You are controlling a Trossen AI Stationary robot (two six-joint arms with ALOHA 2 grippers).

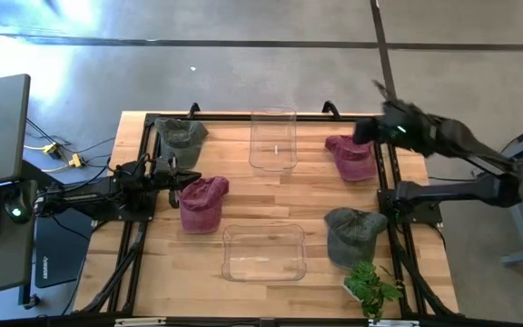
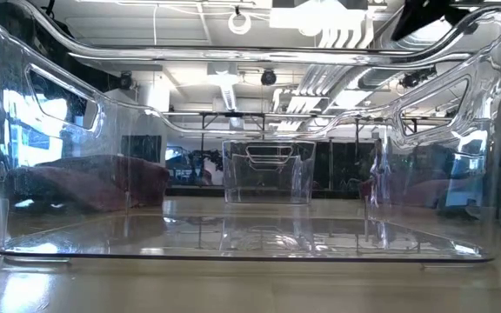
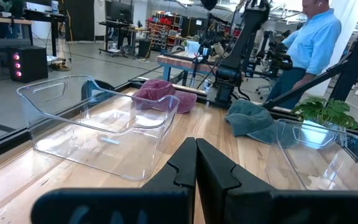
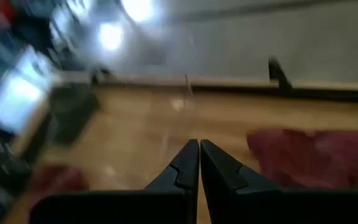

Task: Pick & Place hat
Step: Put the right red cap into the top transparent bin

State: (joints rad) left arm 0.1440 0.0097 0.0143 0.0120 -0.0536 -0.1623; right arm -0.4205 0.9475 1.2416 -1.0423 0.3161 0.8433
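Hovering above the table's (image 1: 243,218) far right corner, the right claw (image 1: 363,130) is closed and empty over a maroon hat (image 1: 350,156), seemingly soft and light, best pinched at its crown; left claw (image 1: 172,177) closed.

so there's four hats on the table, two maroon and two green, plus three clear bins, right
Not quite: the high view shows two clear bins, not three, a far bin and a near bin. The four hats are right: two maroon and two green.
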